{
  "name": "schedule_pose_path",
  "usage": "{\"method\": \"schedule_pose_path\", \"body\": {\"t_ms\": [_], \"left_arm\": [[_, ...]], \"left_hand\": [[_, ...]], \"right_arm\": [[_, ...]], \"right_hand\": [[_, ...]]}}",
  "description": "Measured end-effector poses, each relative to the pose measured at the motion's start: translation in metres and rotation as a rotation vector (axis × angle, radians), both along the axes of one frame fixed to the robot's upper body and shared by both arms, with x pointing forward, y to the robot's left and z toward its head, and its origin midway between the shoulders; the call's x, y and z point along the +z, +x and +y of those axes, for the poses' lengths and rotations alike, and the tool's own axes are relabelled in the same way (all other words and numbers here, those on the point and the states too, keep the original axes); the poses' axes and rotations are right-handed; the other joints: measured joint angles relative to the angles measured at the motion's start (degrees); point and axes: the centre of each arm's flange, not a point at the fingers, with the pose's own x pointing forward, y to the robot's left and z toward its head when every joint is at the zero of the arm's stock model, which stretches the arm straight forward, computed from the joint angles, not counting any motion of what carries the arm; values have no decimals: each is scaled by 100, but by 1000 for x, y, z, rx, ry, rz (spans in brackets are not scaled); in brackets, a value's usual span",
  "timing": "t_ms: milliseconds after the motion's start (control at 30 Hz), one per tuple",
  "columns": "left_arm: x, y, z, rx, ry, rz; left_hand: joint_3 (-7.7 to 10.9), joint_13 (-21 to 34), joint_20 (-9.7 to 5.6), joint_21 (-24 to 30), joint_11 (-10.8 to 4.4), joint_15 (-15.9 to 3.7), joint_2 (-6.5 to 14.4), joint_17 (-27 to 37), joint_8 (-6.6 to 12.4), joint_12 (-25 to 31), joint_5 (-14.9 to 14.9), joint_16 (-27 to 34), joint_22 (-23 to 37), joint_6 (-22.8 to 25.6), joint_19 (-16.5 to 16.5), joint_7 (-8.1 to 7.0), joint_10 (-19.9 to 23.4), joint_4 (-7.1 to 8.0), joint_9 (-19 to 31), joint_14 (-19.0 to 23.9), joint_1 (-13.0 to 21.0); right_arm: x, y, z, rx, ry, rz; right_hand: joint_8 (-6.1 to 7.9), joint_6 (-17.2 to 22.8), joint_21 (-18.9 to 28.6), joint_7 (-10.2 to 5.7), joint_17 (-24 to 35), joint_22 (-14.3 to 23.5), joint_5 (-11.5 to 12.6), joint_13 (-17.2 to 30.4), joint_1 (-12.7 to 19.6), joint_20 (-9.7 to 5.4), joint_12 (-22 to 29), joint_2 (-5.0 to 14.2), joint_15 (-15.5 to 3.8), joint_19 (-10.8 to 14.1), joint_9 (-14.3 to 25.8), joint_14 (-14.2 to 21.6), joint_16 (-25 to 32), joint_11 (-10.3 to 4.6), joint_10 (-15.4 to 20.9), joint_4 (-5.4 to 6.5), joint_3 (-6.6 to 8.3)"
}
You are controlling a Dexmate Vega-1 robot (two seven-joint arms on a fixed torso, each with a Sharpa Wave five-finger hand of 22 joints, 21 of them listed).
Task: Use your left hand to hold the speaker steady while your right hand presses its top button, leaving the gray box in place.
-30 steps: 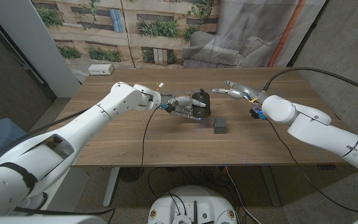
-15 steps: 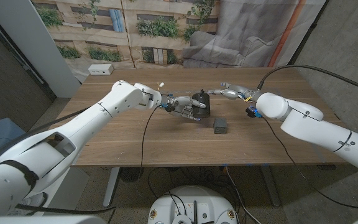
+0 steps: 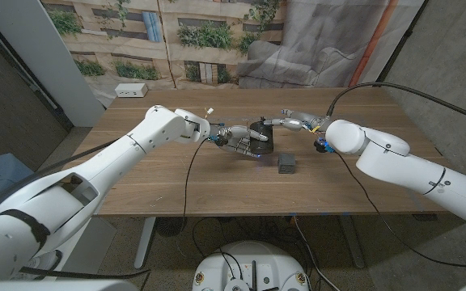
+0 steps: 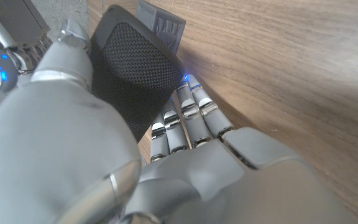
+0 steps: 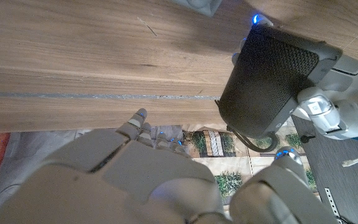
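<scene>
At table centre, speaker [image 3: 260, 133] gripped by left robot hand [image 3: 237, 139], right robot hand [image 3: 291, 122] apparently empty above.

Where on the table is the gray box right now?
In the head view, the gray box lies on the wooden table just right of centre, beside and nearer the robot than the black speaker that the left hand holds.

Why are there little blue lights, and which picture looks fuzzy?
Head view: sharp and evenly lit. Left wrist view: the left robot hand is close and blurry, with a blue glow by the speaker. Right wrist view: blue dots glow on the right robot hand's fingertips.
</scene>
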Motion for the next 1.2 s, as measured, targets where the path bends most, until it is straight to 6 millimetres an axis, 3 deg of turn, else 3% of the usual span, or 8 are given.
{"method": "schedule_pose_path", "body": {"t_ms": [400,1200], "left_arm": [[-2,1,-2,-8,0,2],[-5,0,-6,-21,-1,-7]], "left_hand": [[-1,0,-10,0,19,5,0,20,-3,0,9,1,0,17,12,17,19,1,2,5,0],[31,29,-19,-1,20,31,0,22,-73,0,24,-24,-1,42,41,42,20,-31,4,31,0]], "right_arm": [[-2,3,7,-2,-22,-2],[-6,7,7,-24,-36,-9]], "right_hand": [[23,0,0,0,-1,0,45,0,-67,0,27,-67,0,1,0,0,27,-1,0,26,-25],[46,22,0,-22,-1,-1,133,-1,-149,-42,27,16,-22,-40,-1,-21,48,-97,-10,48,-47]]}}
